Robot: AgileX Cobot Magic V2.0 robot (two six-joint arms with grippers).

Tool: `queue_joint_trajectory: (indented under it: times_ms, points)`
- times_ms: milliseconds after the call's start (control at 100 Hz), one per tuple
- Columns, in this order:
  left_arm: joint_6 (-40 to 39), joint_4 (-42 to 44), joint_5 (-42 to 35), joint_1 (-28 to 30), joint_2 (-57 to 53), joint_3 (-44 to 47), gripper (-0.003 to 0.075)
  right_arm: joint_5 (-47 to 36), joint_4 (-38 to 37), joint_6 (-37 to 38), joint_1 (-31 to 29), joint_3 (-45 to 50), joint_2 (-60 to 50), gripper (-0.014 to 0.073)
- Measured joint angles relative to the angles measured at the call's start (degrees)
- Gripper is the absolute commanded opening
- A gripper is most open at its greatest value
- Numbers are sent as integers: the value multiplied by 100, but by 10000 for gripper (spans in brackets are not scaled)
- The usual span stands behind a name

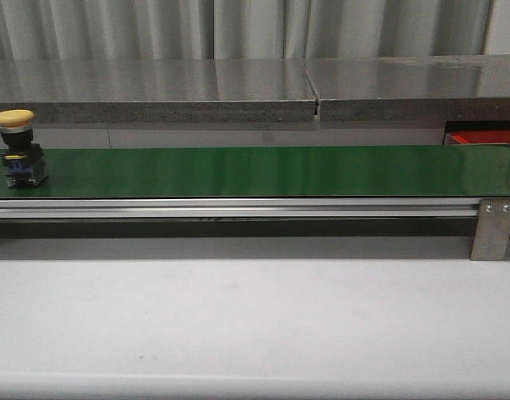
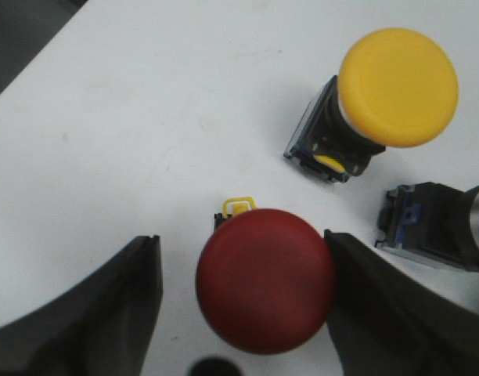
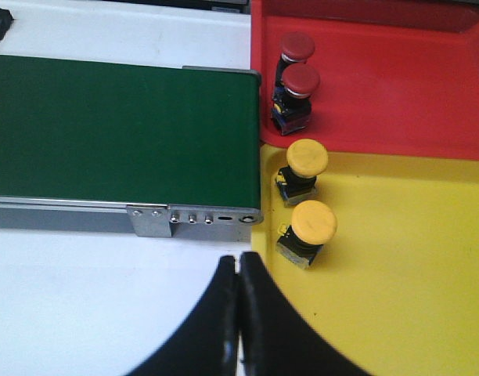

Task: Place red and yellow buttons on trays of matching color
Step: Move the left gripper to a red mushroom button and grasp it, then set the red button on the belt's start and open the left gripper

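Curtains (image 1: 238,29) and a grey counter (image 1: 238,83) back the green belt (image 1: 263,171), where one yellow button (image 1: 17,150) rides at its left end. Two red buttons (image 3: 296,78) sit in the red tray (image 3: 396,86), two yellow ones (image 3: 306,204) in the yellow tray (image 3: 412,266). The left gripper (image 2: 243,313) gapes around a red button (image 2: 265,280); the right gripper (image 3: 239,313) is closed, empty.

Left gripper (image 2: 243,301): black fingers (image 2: 91,313) spread wide, one either side of a red button (image 2: 265,291); right gripper (image 3: 239,313): fingers pressed together, holding nothing.
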Motion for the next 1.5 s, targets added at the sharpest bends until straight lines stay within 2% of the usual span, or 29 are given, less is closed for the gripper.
queue_joint_trajectory:
  times_ms: [160, 300, 630, 900, 1060, 1500]
  points:
    - [0, 0, -20, 0, 0, 0, 260, 0, 0, 0, 0, 0, 0, -68]
    - [0, 0, -20, 0, 0, 0, 218, 0, 0, 0, 0, 0, 0, -68]
    - [0, 10, 148, 0, -112, 0, 218, 0, 0, 0, 0, 0, 0, -68]
    - [0, 22, 302, -12, -905, 181, 216, 0, 0, 0, 0, 0, 0, -68]
    - [4, 22, 292, -70, -1437, 569, 179, 0, 0, 0, 0, 0, 0, -68]
    - [13, 136, 247, -800, -2259, 1324, 167, 0, 0, 0, 0, 0, 0, -68]
